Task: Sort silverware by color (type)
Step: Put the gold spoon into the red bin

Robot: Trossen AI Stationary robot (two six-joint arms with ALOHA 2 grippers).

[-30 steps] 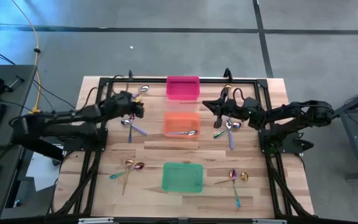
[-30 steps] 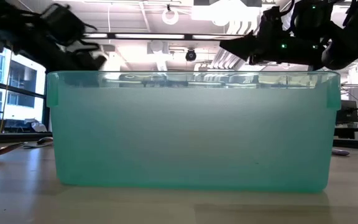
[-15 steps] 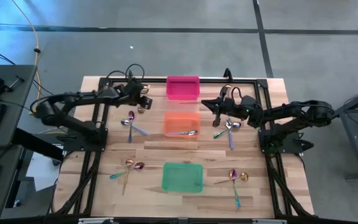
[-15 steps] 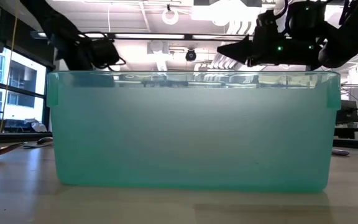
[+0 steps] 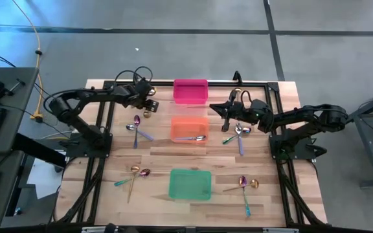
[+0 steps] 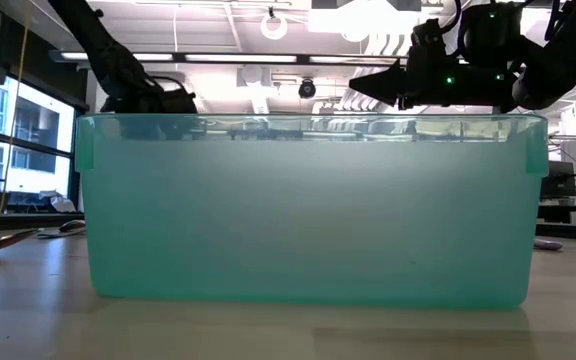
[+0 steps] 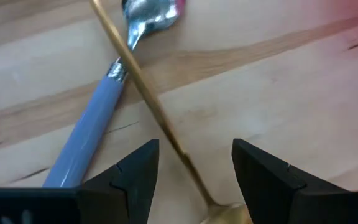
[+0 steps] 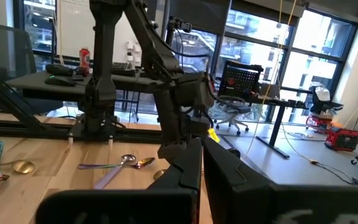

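Two open fingers of your left end effector (image 7: 194,180) straddle a gold spoon (image 7: 148,99) crossing a blue-handled spoon (image 7: 104,106) at the wooden counter's (image 5: 154,152) eleven o'clock, gripping nothing.

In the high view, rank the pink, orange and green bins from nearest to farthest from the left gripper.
1. Pink bin: at the table's far edge, just beside the left gripper.
2. Orange bin: mid-table, one step nearer the front.
3. Green bin: at the front, clearly farthest.
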